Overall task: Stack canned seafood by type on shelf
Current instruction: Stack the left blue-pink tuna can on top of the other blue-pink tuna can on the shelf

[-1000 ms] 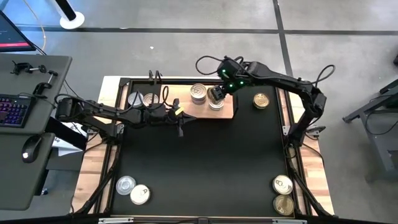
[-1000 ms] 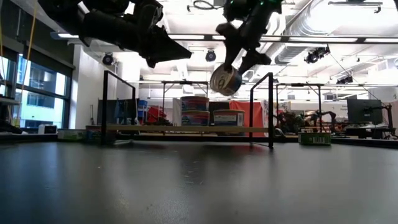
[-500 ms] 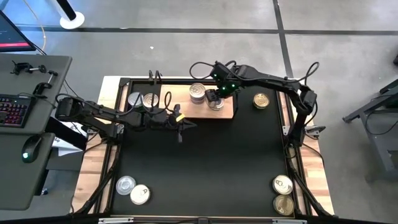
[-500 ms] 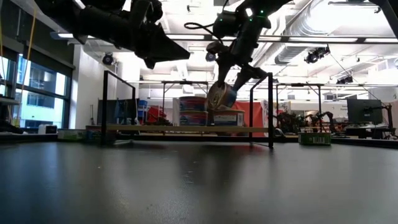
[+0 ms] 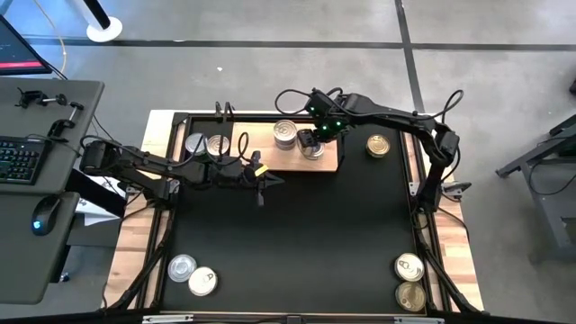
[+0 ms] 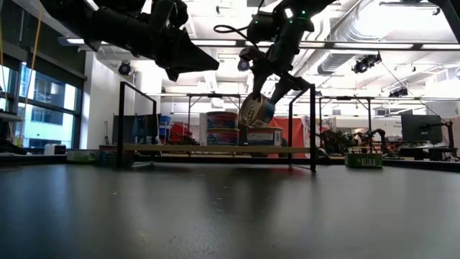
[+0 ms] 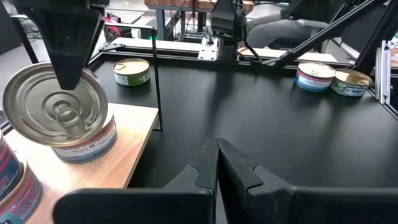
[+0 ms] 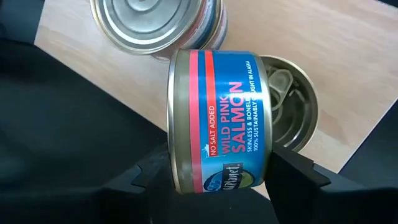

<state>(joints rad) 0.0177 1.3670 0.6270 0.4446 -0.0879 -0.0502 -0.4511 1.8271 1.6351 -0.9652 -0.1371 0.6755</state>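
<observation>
One short round blue-labelled salmon tin (image 8: 217,121), clamped tilted in the right gripper (image 5: 310,140), has been lowered from well above to just over a single tin (image 6: 264,135) on the pale wooden shelf (image 5: 261,157); placement seems imminent. The left gripper (image 7: 217,163) hovers closed nearby.

Tin tally, right now!
Eleven tins (image 5: 378,145) counted: four at the one shelf (image 5: 329,165), seven spread off it.
</observation>
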